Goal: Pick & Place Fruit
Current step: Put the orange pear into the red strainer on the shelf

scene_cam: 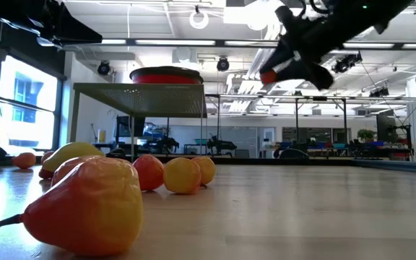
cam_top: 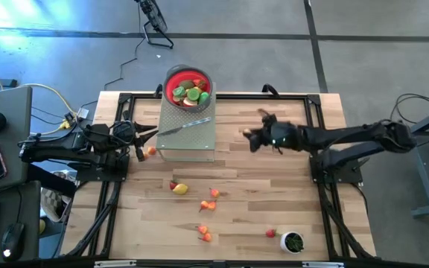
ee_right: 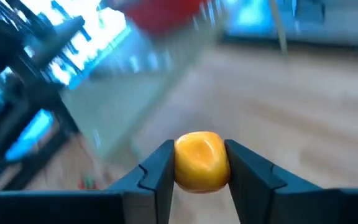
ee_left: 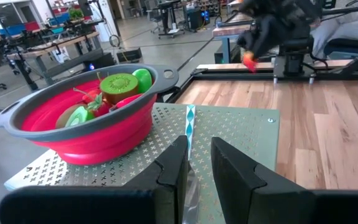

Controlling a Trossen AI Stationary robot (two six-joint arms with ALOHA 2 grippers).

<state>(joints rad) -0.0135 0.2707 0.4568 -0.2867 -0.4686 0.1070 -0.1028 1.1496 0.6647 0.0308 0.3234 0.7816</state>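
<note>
Your right gripper [ee_right: 199, 167] hangs above the table right of the metal stand [cam_top: 188, 134], pinching an orange-yellow fruit piece [ee_right: 201, 158], while your left gripper [ee_left: 196, 163] waits nearly closed and empty beside the stand holding the red bowl [ee_left: 79, 130], more fruit [cam_top: 192, 201] scattered on the table [cam_top: 274, 193].

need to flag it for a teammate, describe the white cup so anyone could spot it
Start at the wooden table and go to its near edge on the right arm's side. The small white cup stands there with green contents, a red fruit piece beside it. It is the only white, round container there.
</note>
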